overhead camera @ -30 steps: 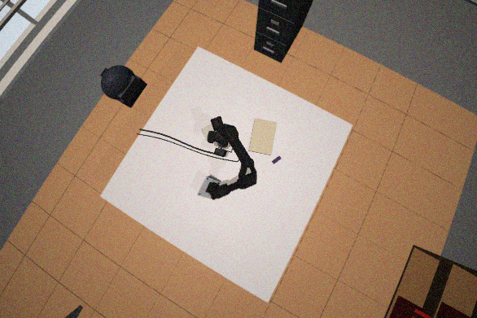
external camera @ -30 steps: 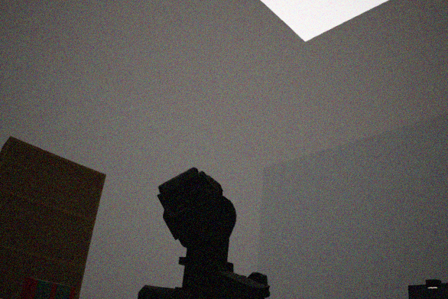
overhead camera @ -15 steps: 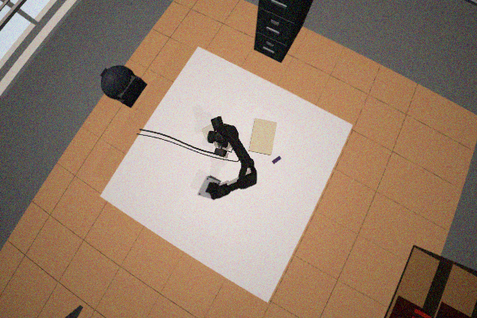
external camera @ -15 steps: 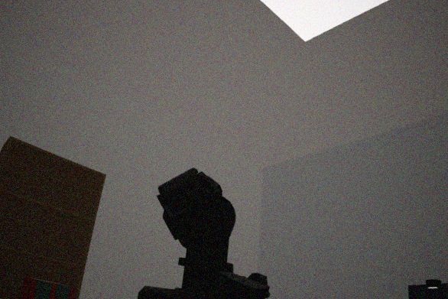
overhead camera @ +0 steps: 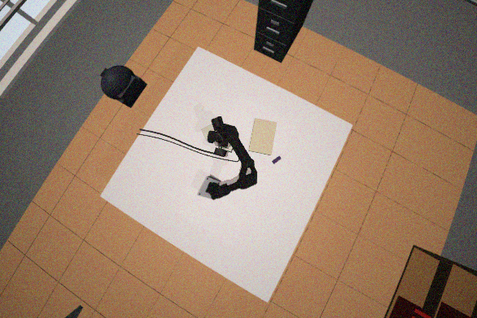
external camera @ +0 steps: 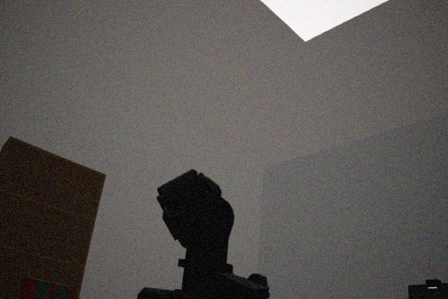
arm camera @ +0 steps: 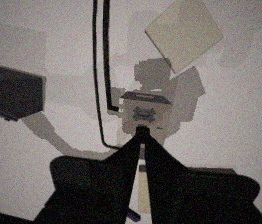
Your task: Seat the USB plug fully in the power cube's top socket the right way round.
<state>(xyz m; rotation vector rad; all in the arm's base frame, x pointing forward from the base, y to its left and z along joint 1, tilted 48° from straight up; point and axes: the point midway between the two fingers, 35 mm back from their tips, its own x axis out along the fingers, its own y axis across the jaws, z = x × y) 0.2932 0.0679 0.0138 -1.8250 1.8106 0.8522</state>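
You had the gripper (arm camera: 142,131) poised over the power cube (arm camera: 145,112) at the middle of the wrist frame, its jaws clamped on something thin — by my judgement the USB plug (arm camera: 143,129), of which only a dark sliver showed at the fingertips, just above the socket (arm camera: 144,114) on the cube's top face. Whether the plug was touching the socket, partly in it, or hanging free above it, you could not have told from these views.

The chief risk from here was a misaligned push: if the plug was not squared to the socket or was the wrong way round, pressing down could jam it again or shove the cube sideways. The two black cables (arm camera: 100,75) ran up the left of centre in the wrist frame and curled round beside the cube (one bending in close at its left edge), so a twist of the wrist could drag them and tip the cube. The tan pad (arm camera: 184,32) at upper right and the small purple item (overhead camera: 276,159) right of centre in the top view lay well apart — less of a worry.

The fingers hid most of the plug, so its orientation was unreadable. In the top view the arm (overhead camera: 242,155) covered the cube almost wholly, and the exterior view gave you only a dark silhouette against the ceiling — nothing of the table (overhead camera: 285,94).
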